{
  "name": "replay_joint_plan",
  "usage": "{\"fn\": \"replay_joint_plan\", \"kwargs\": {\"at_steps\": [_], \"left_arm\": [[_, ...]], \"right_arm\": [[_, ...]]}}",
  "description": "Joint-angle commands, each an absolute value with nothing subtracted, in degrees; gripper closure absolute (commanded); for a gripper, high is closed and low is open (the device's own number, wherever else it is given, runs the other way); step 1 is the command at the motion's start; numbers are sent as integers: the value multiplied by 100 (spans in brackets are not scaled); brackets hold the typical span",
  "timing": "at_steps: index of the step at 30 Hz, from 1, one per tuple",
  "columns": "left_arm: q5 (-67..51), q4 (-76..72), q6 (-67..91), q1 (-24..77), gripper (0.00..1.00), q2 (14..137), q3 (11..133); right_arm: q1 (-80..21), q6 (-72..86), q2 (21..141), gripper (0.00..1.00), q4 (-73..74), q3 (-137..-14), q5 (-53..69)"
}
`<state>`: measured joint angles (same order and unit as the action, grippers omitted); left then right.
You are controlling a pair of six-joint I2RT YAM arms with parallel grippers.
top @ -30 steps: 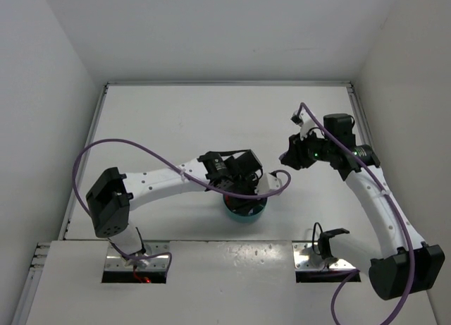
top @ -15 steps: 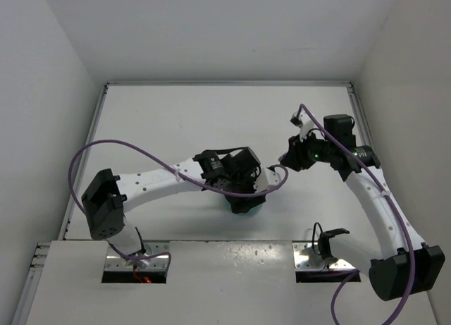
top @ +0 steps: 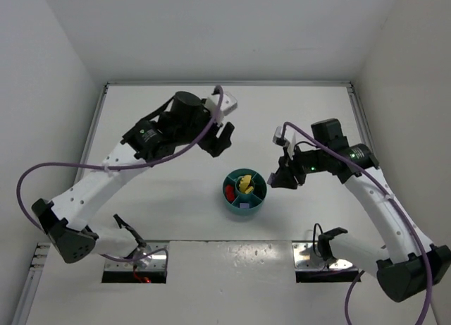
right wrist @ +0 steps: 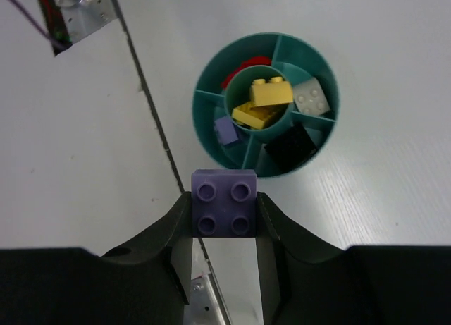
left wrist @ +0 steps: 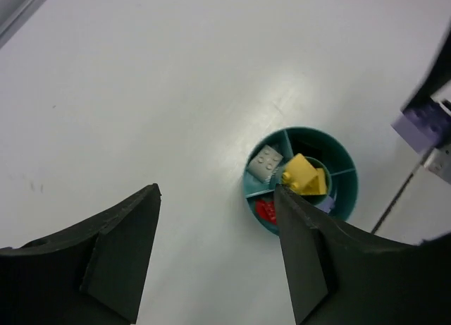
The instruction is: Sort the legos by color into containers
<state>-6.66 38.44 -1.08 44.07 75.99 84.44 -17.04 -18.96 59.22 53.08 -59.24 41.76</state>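
Since the right gripper is clamped on a lilac-purple 2x2 plastic brick, it's moving just right of the round teal plastic dish in the overhead view, prob lining up a drop. In the right wrist cam the dish is in the upper half and the held brick is low centre, not over it yet. Target imo = the wedge at the dish's front, where a small lilac brick sits. Yellow bricks fill the centre well. The red piece, pale tan brick & black brick each get their own wedge. Left gripper hangs at upper centre of the overhead view, fingers wide w/ nothing in them, giving the right arm room I'd guess.
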Motion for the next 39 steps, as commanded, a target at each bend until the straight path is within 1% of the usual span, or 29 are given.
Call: {"fn": "replay_joint_plan", "kwargs": {"at_steps": [1, 2, 6, 8, 14, 17, 23, 30, 39], "left_arm": [[-211, 3727, 421, 3904, 29, 7479, 8385], [-211, 3727, 544, 3554, 29, 7479, 8246], [-632, 3674, 816, 2710, 28, 7357, 7842], [-869, 3674, 870, 2488, 28, 7304, 7656], [-1080, 3560, 1046, 1952, 28, 7023, 7198], [-1133, 3507, 1046, 1837, 28, 7022, 7067], [-1186, 3507, 1099, 1784, 26, 6970, 7014], [-1239, 3454, 1151, 1731, 26, 7075, 7014], [-1292, 3401, 1151, 1731, 26, 7128, 7014]], "right_arm": [[-2256, -2337, 6143, 99, 5519, -6248, 4413], [-2407, -2338, 6204, 99, 5572, -6249, 4334], [-3180, -2470, 6617, 99, 5572, -6302, 3842], [-3662, -2558, 6846, 99, 5494, -6433, 3413], [-4385, -2672, 7381, 100, 4835, -6539, 2374], [-4491, -2724, 7514, 100, 4527, -6601, 1996], [-4676, -3023, 7620, 100, 4175, -6329, 1398], [-4843, -3137, 7672, 100, 4236, -6328, 1345], [-5150, -3437, 7874, 100, 4746, -6214, 1582]]}}
